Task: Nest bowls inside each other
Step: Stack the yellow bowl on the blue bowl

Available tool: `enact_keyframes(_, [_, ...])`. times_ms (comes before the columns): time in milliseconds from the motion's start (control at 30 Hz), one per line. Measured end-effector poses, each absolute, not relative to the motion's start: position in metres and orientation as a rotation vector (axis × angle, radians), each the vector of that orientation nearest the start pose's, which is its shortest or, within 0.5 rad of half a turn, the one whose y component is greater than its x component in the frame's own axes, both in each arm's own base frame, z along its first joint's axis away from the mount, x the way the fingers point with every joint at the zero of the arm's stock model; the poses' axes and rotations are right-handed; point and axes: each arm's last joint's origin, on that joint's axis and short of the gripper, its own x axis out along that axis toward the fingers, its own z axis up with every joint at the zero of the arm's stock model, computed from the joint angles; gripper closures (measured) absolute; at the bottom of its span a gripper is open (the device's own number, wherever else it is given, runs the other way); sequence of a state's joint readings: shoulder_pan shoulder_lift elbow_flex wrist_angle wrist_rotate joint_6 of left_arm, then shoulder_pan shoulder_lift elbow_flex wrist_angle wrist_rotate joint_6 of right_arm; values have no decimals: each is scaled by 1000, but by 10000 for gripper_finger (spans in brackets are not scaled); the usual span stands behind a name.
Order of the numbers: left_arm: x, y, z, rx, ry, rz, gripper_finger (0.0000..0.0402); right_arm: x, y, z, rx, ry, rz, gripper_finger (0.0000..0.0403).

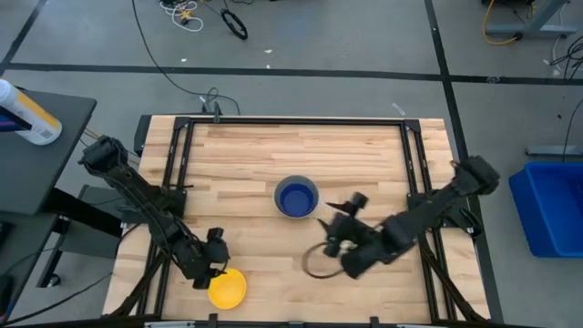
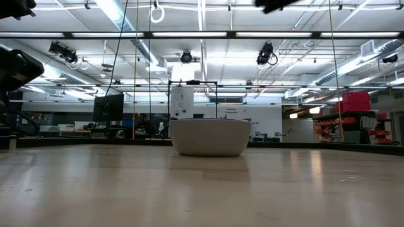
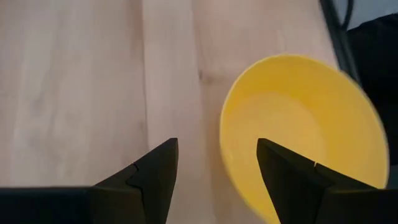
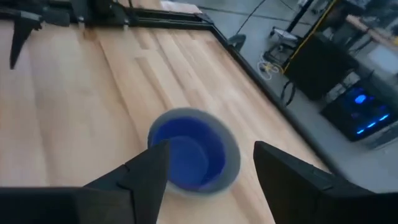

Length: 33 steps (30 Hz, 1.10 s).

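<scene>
A yellow bowl (image 1: 227, 288) stands upright on the wooden table near its front left corner. My left gripper (image 1: 217, 266) hangs over the bowl's rim, open. In the left wrist view its fingers (image 3: 217, 146) straddle the yellow bowl's (image 3: 305, 134) rim, one over the hollow and one outside; I see no touch. A grey bowl with a dark blue bowl nested in it (image 1: 297, 197) stands at the table's middle; the low view shows the grey outer bowl (image 2: 210, 137). My right gripper (image 1: 335, 223) is open, to the right of this stack (image 4: 194, 155) and above it, pointing at it (image 4: 211, 149).
Black frame rails (image 1: 178, 155) run along the table's left, right and far edges. A blue bin (image 1: 551, 205) stands on the floor to the right. A bottle (image 1: 27, 114) lies on a side table at the left. Bare wood lies across the far half of the table.
</scene>
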<state>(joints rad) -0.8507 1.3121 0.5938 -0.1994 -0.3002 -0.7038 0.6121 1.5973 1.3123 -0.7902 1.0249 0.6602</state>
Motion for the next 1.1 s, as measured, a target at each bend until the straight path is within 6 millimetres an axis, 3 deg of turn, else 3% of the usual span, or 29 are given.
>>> enact_keyframes(233, [163,-172,169,-190,872,-208,175,207,171,222,45,385,-437,165])
enact_keyframes(367, [165,-170,168,-229,884,-188,175,187,170,181,140,286,-328,173])
enact_keyframes(500, [164,-171,168,-256,893,-188,175,171,163,158,226,179,-241,186])
enact_keyframes(633, [164,-170,168,-284,899,-172,175,161,153,154,284,78,-251,198])
enact_keyframes(733, [164,-170,168,-296,898,-163,175,153,146,142,194,118,-217,205])
enact_keyframes(800, [164,-170,168,-299,899,-163,175,151,146,140,377,127,-152,208])
enact_keyframes(867, [164,-170,168,-309,902,-160,175,151,149,143,424,133,-70,210])
enact_keyframes(967, [165,-172,163,-313,927,-158,175,148,161,156,245,84,181,210])
enact_keyframes(1100, [169,-178,147,-301,983,-156,175,126,173,178,-30,-202,591,198])
